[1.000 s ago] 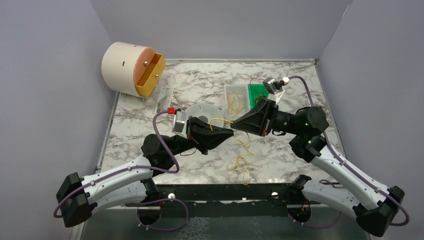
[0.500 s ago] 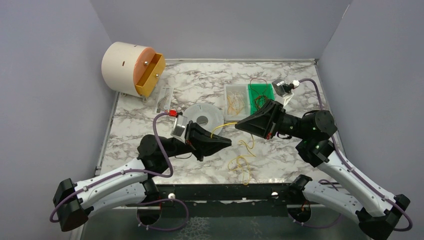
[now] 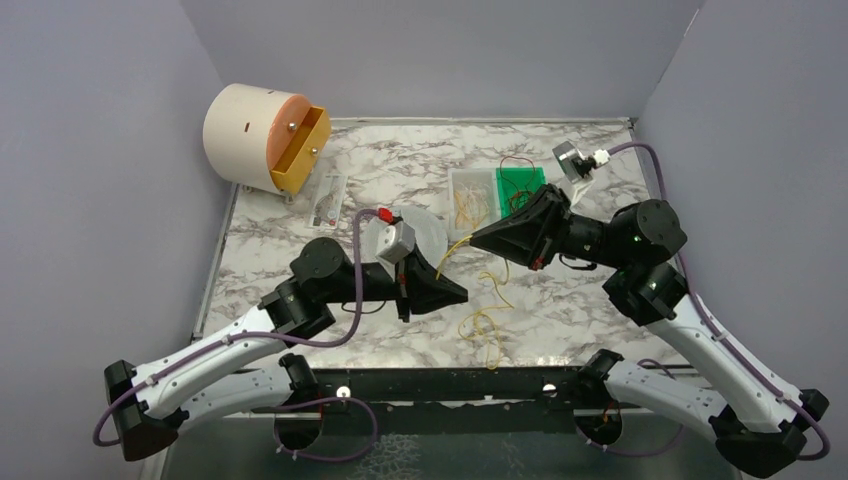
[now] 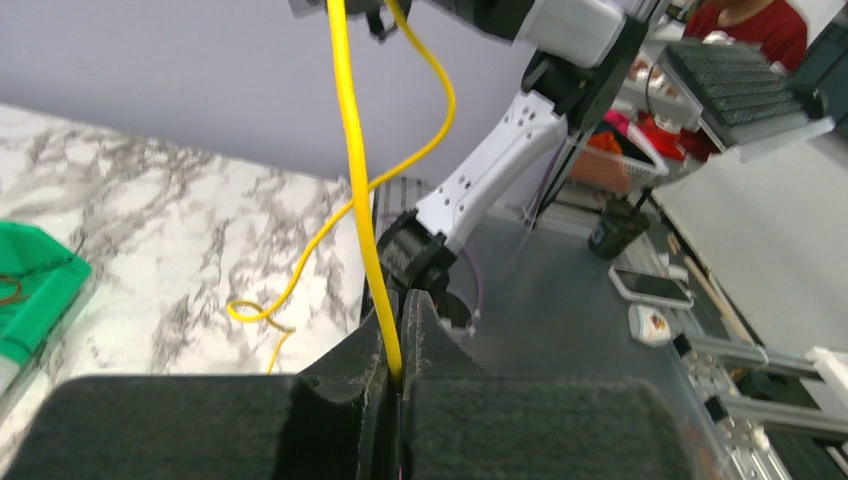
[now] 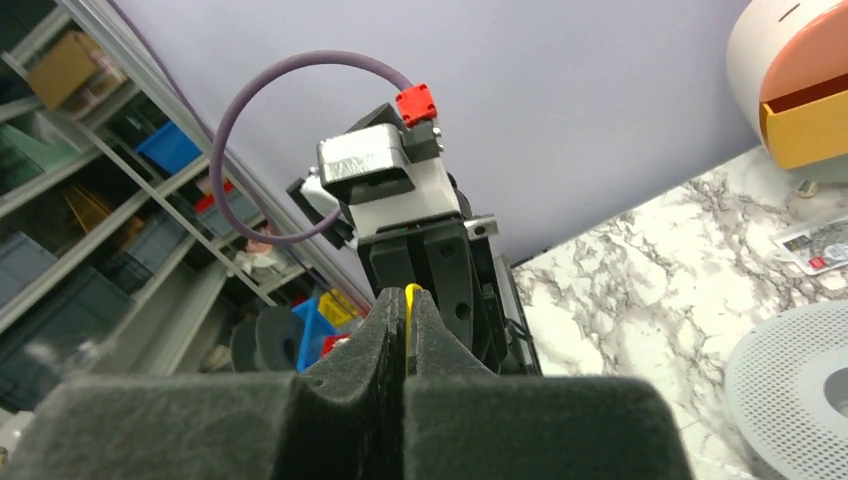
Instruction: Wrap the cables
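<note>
A bright yellow cable point(image 3: 452, 249) runs in a short arc between my two grippers above the table's middle. My left gripper point(image 3: 462, 293) is shut on it; in the left wrist view the yellow cable point(image 4: 356, 190) rises straight out of the closed left gripper point(image 4: 402, 305). My right gripper point(image 3: 478, 238) is shut on the same cable; the right wrist view shows a yellow tip point(image 5: 411, 293) in the closed right gripper point(image 5: 405, 300). The rest of the cable hangs down in loops point(image 3: 483, 325) on the table. More yellow cables lie in a clear tray point(image 3: 458, 180); dark red-brown wires lie in a green tray point(image 3: 530, 178).
A white perforated disc point(image 3: 430, 228) lies behind the left gripper. A round white drawer unit point(image 3: 240, 120) with an open yellow drawer point(image 3: 300, 152) stands at the back left. A small packet point(image 3: 328, 200) lies near it. Grey walls enclose the table.
The left wrist has swung right and back, with its gripper tip now lower. The right gripper has drawn back and right. The yellow cable stays gripped by both.
</note>
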Robot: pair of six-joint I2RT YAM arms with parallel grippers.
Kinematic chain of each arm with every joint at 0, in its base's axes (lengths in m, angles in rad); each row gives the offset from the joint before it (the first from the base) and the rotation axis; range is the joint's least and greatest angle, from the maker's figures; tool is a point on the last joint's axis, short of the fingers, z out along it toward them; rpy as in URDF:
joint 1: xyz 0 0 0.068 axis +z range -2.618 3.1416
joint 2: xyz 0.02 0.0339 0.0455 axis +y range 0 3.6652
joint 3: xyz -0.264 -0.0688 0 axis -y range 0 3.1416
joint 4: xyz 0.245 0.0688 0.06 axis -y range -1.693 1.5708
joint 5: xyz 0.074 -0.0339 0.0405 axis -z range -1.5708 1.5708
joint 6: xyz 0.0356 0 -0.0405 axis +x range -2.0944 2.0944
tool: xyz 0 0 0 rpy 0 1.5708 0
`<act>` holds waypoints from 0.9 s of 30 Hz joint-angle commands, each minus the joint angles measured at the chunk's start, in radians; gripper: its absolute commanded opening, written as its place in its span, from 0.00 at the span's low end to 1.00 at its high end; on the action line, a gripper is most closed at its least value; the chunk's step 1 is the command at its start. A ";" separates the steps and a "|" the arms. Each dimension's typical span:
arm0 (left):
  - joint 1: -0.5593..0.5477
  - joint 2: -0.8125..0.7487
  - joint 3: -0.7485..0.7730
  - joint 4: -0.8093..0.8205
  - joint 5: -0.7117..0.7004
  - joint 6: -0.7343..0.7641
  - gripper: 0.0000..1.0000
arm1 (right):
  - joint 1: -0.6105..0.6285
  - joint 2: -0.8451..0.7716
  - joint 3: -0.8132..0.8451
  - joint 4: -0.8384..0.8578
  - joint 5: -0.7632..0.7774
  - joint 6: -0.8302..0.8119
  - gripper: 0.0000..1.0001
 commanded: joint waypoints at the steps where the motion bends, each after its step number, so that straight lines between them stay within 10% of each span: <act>1: -0.004 0.065 0.061 -0.263 0.103 0.074 0.00 | 0.003 0.043 0.084 -0.088 -0.087 -0.140 0.01; 24: -0.005 0.132 0.042 -0.370 0.203 0.111 0.00 | 0.003 0.105 0.170 -0.297 -0.157 -0.321 0.01; 27: -0.005 0.117 0.049 -0.373 0.161 0.112 0.12 | 0.003 0.094 0.153 -0.300 -0.144 -0.320 0.01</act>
